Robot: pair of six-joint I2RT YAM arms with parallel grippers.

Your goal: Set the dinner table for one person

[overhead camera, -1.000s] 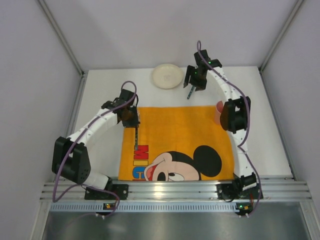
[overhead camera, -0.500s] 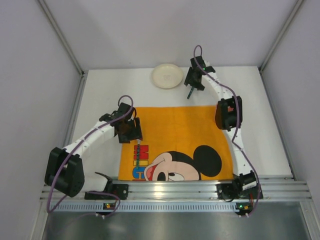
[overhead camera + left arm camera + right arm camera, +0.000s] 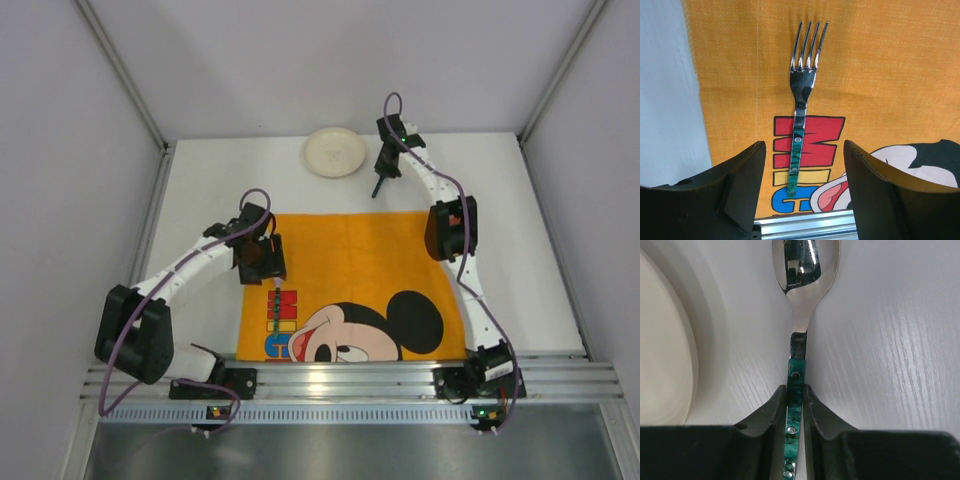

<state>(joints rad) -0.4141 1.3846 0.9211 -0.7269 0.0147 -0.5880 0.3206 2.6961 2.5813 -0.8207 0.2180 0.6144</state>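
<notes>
Tabletop (image 3: 200,190) carrying orange Mickey Mouse placemat (image 3: 350,250); fork (image 3: 801,100) lying on it, left hand (image 3: 804,150) hovering spread above. Right hand (image 3: 796,395) pinching spoon (image 3: 802,270) handle beside cream plate (image 3: 335,152), far side.

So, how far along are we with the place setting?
Done: fork lies on the orange placemat, left tool open above it. In hand: right tool grips the spoon by its green handle, beside the plate. Left: spoon and plate sit off the placemat.
</notes>
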